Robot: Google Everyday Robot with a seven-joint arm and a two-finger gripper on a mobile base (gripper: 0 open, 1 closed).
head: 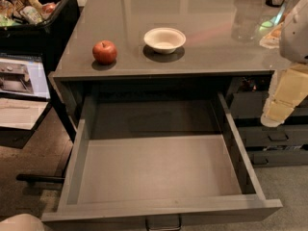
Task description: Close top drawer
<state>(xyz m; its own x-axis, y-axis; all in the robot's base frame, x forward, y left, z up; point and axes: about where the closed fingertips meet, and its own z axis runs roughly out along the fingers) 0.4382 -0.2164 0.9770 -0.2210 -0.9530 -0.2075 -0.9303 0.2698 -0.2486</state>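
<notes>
The top drawer (159, 170) is pulled far out from under the grey counter. Its wide grey tray holds nothing. Its flat front runs along the bottom of the view, and the small metal pull handle (163, 222) shows at the middle of that front. My gripper (274, 117), with cream-coloured fingers hanging down from a white arm (296, 32), is at the right edge of the view. It is beside the drawer's right wall, above and to the right of it, and does not touch the drawer.
A red apple (105, 51) and a white bowl (164, 39) sit on the counter (192, 8) above the drawer. Narrower grey drawers (274, 137) stand to the right. A black bin of snacks (36, 13) is at upper left, with clear containers (248, 18) at the back right.
</notes>
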